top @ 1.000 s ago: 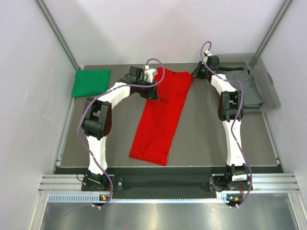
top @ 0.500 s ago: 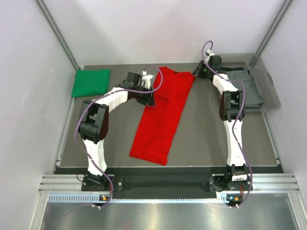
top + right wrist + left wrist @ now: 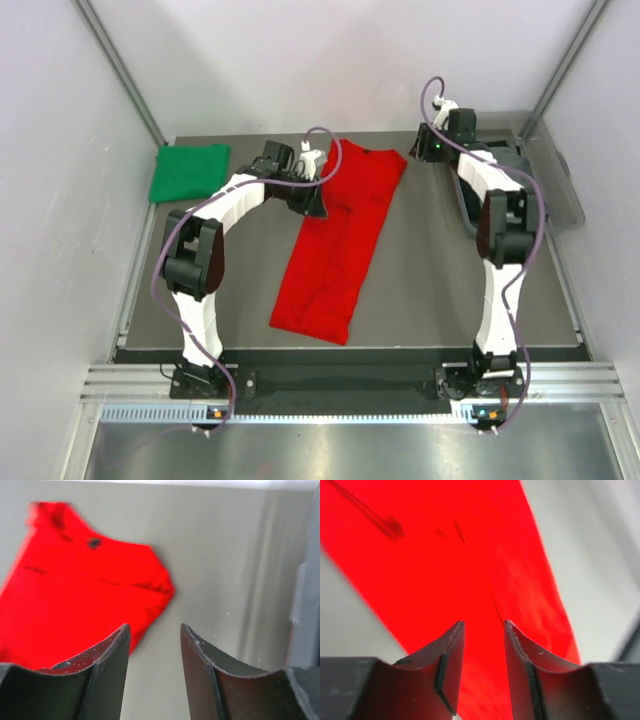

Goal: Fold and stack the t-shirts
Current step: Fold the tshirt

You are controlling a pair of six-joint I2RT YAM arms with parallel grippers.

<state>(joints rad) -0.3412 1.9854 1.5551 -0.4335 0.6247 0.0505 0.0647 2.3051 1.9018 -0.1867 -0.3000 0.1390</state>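
Cloth like this is soft, light and limp. The bright red t-shirt (image 3: 340, 240), folded into a long strip, lies on the dark grey table (image 3: 430, 290) from 12 to 7 o'clock. Over its 11 o'clock edge the left gripper (image 3: 483, 624) hangs open and empty; the right gripper (image 3: 152, 626) is open too, off the 1 o'clock corner. I would pinch both top corners.
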